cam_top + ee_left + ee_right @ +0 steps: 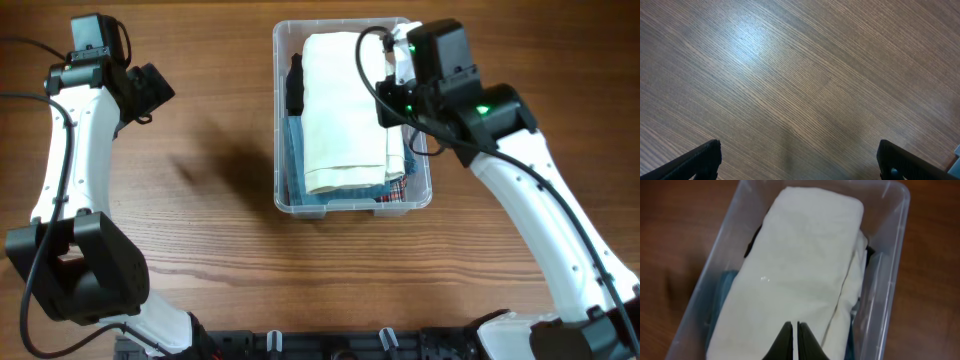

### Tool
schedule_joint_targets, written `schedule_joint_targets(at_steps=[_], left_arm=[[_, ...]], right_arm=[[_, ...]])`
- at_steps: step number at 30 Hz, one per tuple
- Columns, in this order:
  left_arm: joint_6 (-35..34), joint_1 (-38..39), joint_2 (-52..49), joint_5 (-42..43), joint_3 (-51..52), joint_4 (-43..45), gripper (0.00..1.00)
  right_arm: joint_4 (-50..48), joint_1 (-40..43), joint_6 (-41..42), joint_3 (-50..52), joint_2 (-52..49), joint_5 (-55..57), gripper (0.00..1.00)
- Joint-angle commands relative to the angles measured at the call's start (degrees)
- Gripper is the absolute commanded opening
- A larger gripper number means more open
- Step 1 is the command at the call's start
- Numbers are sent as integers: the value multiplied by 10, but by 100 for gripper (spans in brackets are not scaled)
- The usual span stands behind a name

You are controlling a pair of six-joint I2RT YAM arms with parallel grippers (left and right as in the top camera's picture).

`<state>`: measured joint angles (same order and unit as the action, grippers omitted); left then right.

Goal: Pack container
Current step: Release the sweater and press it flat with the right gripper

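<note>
Right hand [794, 335] hangs over the right side of the container, its two dark fingers drawn together until only a thin slit shows between the tips, with nothing gripped. The tips do not touch the cloth below. Left hand [799, 152] is held above bare wood at the far left, well apart from the bin, its fingers spread wide and holding nothing.

Brown wood-grain tabletop [200, 220] carries everything. On it, at the far middle and slightly right of centre, stands the clear rectangular plastic container with rounded corners and a thick rim [278, 120], its long sides running near to far.

Inside, a cream folded cloth [345, 110] lies on top and covers most of the contents from the far wall almost to the near wall. Under it a blue fabric [295, 160] shows along the left and near sides. A red-and-blue checked fabric [395, 190] peeks out at the near right corner. A black item [296, 85] sits against the left wall toward the far end, partly hidden by the cream cloth.
</note>
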<state>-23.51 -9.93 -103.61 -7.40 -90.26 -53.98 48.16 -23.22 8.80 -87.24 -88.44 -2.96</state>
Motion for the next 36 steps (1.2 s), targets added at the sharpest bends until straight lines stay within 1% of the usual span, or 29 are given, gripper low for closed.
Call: schedule_joint_targets(at_steps=[1,6,9,12,15,19,26,31,34,36], left_arm=[[-10,-5,-2,3,3,1,100],[-10,-5,-2,3,3,1,100],[-10,-5,-2,3,4,1,100],[-10,-5,-2,3,3,1,100],[-10,-5,-2,3,3,1,100],[-10,-5,-2,3,4,1,100],[-10,-5,-2,3,4,1,100],[-10,-5,-2,3,4,1,100],[-10,-5,-2,3,4,1,100],[-10,-5,-2,3,3,1,100]], right_arm=[[19,-2,19,19,-15,-38,4],[-2,-3,35,101,-52,-38,4],[-14,-4,37,153,-71,-58,4],[-46,-4,40,213,-89,-66,4],[-67,-4,43,246,-92,-66,4],[-66,-4,46,226,-85,-80,4],[-38,-9,47,121,-26,-160,4],[-42,-48,47,121,-16,-163,4],[-71,-81,47,132,-30,-161,4],[-88,-99,49,146,-42,-137,4]])
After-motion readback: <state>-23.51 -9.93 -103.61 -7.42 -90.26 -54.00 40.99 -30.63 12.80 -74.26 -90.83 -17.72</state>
